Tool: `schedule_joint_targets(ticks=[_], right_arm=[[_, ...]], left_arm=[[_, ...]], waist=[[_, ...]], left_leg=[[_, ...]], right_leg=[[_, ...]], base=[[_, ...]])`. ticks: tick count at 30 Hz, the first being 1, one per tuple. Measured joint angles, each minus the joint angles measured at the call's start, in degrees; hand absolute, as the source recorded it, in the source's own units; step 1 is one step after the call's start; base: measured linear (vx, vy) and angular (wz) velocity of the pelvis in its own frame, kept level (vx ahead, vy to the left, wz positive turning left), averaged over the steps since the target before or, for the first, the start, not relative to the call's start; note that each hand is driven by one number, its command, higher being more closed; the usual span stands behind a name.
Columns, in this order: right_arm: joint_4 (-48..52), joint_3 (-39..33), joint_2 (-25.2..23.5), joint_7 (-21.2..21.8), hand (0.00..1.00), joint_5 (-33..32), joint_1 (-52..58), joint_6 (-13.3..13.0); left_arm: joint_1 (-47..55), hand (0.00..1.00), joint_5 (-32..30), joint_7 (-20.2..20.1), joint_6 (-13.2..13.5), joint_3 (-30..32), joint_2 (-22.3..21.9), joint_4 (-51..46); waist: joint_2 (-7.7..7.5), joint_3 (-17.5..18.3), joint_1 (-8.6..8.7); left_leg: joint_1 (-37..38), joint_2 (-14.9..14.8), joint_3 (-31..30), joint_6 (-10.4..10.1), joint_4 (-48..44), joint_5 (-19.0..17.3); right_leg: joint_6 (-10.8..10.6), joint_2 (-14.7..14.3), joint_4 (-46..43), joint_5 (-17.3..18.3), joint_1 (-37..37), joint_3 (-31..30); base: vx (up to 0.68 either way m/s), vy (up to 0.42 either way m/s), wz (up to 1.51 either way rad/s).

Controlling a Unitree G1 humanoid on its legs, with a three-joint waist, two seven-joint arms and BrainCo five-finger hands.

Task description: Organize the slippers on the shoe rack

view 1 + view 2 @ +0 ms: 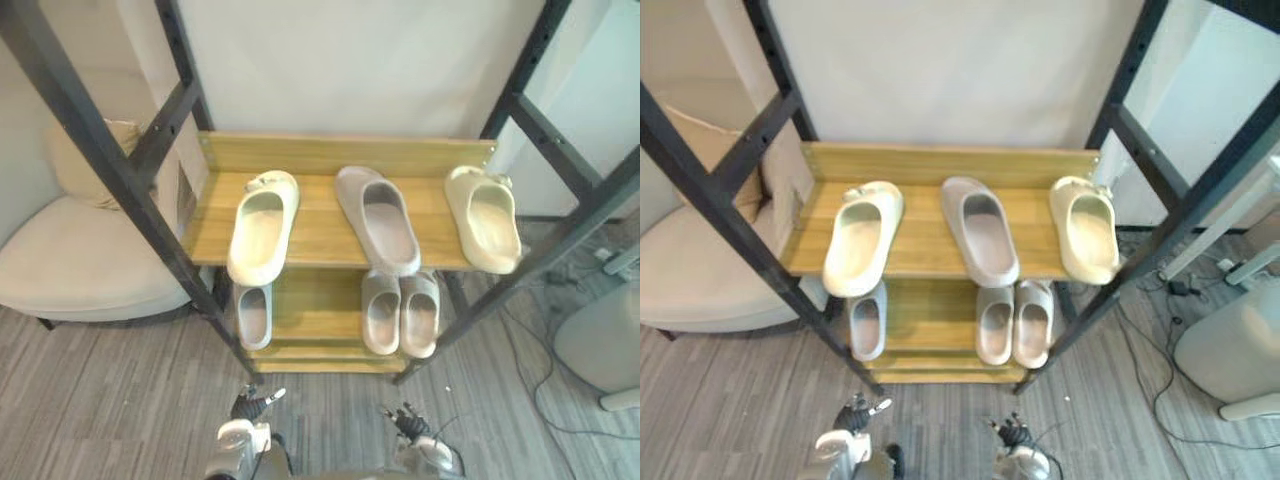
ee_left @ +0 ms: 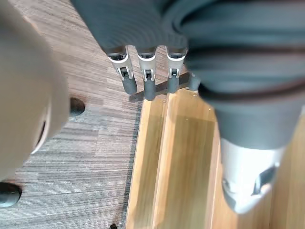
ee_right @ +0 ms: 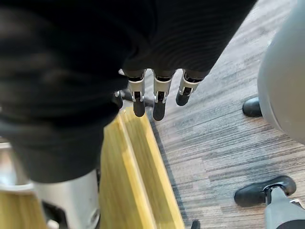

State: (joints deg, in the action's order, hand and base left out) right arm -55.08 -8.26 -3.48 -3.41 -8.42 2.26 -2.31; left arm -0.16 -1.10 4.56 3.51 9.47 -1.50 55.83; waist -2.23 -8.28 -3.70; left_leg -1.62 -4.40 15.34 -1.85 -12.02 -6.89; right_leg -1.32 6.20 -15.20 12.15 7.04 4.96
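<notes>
Left hand (image 1: 241, 434) and right hand (image 1: 420, 443) are hanging low by the floor in front of the rack (image 1: 330, 155), fingers (image 2: 148, 82) loosely straight, gripping nothing. The slippers (image 1: 380, 220) are sitting well beyond them, three on the top shelf (image 1: 318, 222), three below.

We see grey streaked flooring (image 1: 120, 400) underfoot, a plain white wall (image 1: 350, 60) at the back — softly and evenly lit — a cream upholstered armchair (image 1: 80, 265) on the left (a cushion (image 1: 78, 160) of the same colour leans against its back), and a rounded pale grey object (image 1: 600, 345) at the right.
</notes>
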Motion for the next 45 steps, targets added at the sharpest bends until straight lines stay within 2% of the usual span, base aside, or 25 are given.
schedule_joint_targets(ticks=[1,2,4,5,7,8,9,10,13,17,20,26,28,30,31,33,39,45], right_arm=[[0.05,0.07,-0.01,0.00,0.00,0.12,-0.01,0.00],[0.35,0.30,0.06,0.00,0.00,1.19,-0.16,-0.01],[0.70,0.20,0.37,-0.01,0.00,1.60,-0.34,-0.26],[0.63,0.13,0.31,0.01,0.00,1.62,-0.18,-0.50],[0.37,0.29,0.20,0.01,0.00,1.63,-0.01,-0.60],[0.06,0.27,0.12,0.02,0.00,1.63,0.04,-0.60],[-0.06,0.14,0.16,0.04,0.00,1.63,0.13,-0.60],[-0.57,-0.11,0.15,0.03,0.00,1.63,0.31,-0.56],[-1.17,-0.11,1.20,0.01,0.00,1.62,0.08,-0.43],[-2.10,-0.74,1.38,-0.11,0.00,1.62,0.08,-0.45],[-2.19,-0.77,1.41,-0.23,0.00,1.61,0.49,-0.50],[-0.92,-0.18,2.14,-1.80,0.00,1.61,1.23,-1.05],[3.06,2.31,2.45,-2.28,0.00,1.66,3.01,-1.10],[12.97,6.97,3.47,-2.30,0.00,1.85,8.00,-1.08],[15.36,7.35,3.57,-2.33,0.00,2.15,8.93,-1.08],[26.87,7.98,4.43,-2.38,0.00,4.06,12.87,-1.20],[50.31,5.96,7.68,-2.30,0.00,8.53,21.53,-2.62],[62.63,4.39,7.74,-2.13,0.00,11.04,25.96,-3.14]], left_arm=[[0.06,0.00,-0.02,-0.02,-0.04,0.00,-0.11,0.09],[0.08,0.00,-0.13,-0.15,-0.03,-0.01,-0.44,0.10],[0.12,0.00,-0.16,-0.24,-0.07,-0.05,-0.15,0.18],[0.11,0.00,-0.27,-0.20,-0.06,-0.07,0.05,0.67],[0.14,0.00,-0.57,-0.19,-0.02,-0.16,0.16,1.03],[0.27,0.00,-0.57,-0.20,-0.02,0.05,0.20,1.03],[0.16,0.00,-0.58,-0.16,0.01,0.34,0.19,1.15],[0.29,0.00,-0.56,-0.16,-0.01,0.48,-0.20,1.65],[0.34,0.00,-0.55,-0.01,-0.03,0.84,-0.67,1.92],[0.63,0.00,-0.58,0.08,-0.04,0.81,-0.87,2.16],[0.78,0.00,-1.05,0.08,-0.02,0.55,-0.89,2.16],[0.81,0.00,-1.51,0.22,-0.05,-2.81,-0.43,2.25],[0.80,0.00,-2.24,0.30,-0.05,-4.43,-0.07,2.20],[0.87,0.00,-2.82,0.46,-0.06,-5.58,0.57,2.04],[0.88,0.00,-2.90,0.59,-0.05,-6.01,0.67,1.95],[1.56,0.00,-3.38,0.94,-0.06,-6.60,1.08,0.89],[3.44,0.00,-3.97,1.45,-0.01,-7.60,1.85,-1.33],[5.10,0.00,-5.56,1.41,0.04,-8.87,2.18,-2.43]], waist=[[0.20,0.08,0.01],[0.80,-0.01,-0.06],[1.02,-0.55,0.15],[0.61,-0.29,0.43],[0.33,-0.11,0.29],[-0.11,0.11,0.24],[-0.38,0.50,0.30],[0.27,1.81,0.34],[1.44,2.28,0.13],[1.43,2.27,0.30],[0.48,2.80,0.40],[0.75,2.66,0.62],[0.78,2.63,0.64],[0.91,2.59,0.74],[0.91,2.59,0.78],[0.89,2.59,1.18],[0.76,2.66,2.82],[1.18,2.99,3.85]], left_leg=[[0.17,-0.04,0.15,0.05,0.10,-0.37],[0.90,-0.28,0.81,0.45,0.18,-1.10],[1.99,0.02,0.57,1.24,-0.01,-2.23],[2.98,0.01,-0.38,1.36,-0.40,-3.03],[3.71,-0.04,-1.61,1.07,-0.36,-3.37],[3.90,0.38,-2.20,0.25,-0.51,-3.42],[3.89,0.70,-2.91,-0.17,-0.74,-3.65],[3.70,0.10,-3.43,-0.68,-0.59,-3.33],[3.73,-0.43,-2.89,-1.66,0.93,-2.71],[7.18,-1.59,-2.50,-2.64,3.48,-2.10],[7.94,-1.66,-2.20,-3.11,4.97,-1.60],[8.11,-0.45,-1.70,-2.32,7.18,0.09],[8.52,-0.07,-1.65,-2.19,8.44,0.85],[8.85,0.13,-1.17,-2.12,9.78,1.61],[8.89,0.13,-0.97,-2.11,9.95,1.67],[8.83,0.00,-0.03,-2.11,9.98,1.68],[8.85,-0.02,0.55,-2.10,9.92,1.66],[9.76,-0.31,1.77,-2.18,9.57,1.09]], right_leg=[[-0.10,0.05,-1.86,-0.06,-0.94,-0.29],[-0.64,0.25,-10.63,-0.37,-5.21,-1.16],[-2.27,1.13,-22.69,-0.91,-11.25,-2.43],[-2.22,1.19,-25.63,0.94,-12.58,-2.77],[-1.70,1.20,-21.97,2.06,-12.67,-2.50],[-0.96,1.42,-14.94,-2.08,-12.13,-2.37],[-1.95,1.74,-12.46,-2.00,-11.59,-2.19],[-2.21,1.09,-8.41,-1.83,-9.92,-1.69],[-2.24,-0.01,-0.20,-1.88,-6.40,-1.02],[-1.50,-1.77,3.90,-3.26,-2.50,-0.88],[-1.25,-1.99,6.08,-3.55,-1.86,-0.91],[-1.88,-1.24,9.85,-5.22,-0.97,-1.06],[-2.13,-1.02,10.43,-5.46,-0.92,-1.14],[-2.22,-1.04,10.63,-5.86,-1.39,-2.07],[-2.22,-1.08,10.64,-5.94,-1.55,-2.34],[-2.24,-1.25,10.67,-6.36,-2.23,-3.13],[-2.42,-1.36,11.39,-6.88,-2.17,-3.83],[-2.43,-1.69,10.99,-6.86,-2.10,-5.23]], base=[[0.06,0.128,-0.35],[0.04,0.125,-0.21],[0.06,0.105,0.06],[0.11,0.038,0.42],[0.09,0.000,0.47],[0.09,-0.056,0.36],[0.17,-0.097,0.33],[0.14,-0.079,0.16],[0.17,-0.115,-0.11],[0.08,-0.063,-0.09],[0.00,-0.013,-0.05],[-0.03,0.013,-0.03],[-0.06,0.015,0.03],[-0.06,0.015,-0.11],[-0.04,0.006,-0.21],[-0.03,-0.003,-0.25],[0.00,-0.002,-0.06],[0.00,-0.005,-0.11]])
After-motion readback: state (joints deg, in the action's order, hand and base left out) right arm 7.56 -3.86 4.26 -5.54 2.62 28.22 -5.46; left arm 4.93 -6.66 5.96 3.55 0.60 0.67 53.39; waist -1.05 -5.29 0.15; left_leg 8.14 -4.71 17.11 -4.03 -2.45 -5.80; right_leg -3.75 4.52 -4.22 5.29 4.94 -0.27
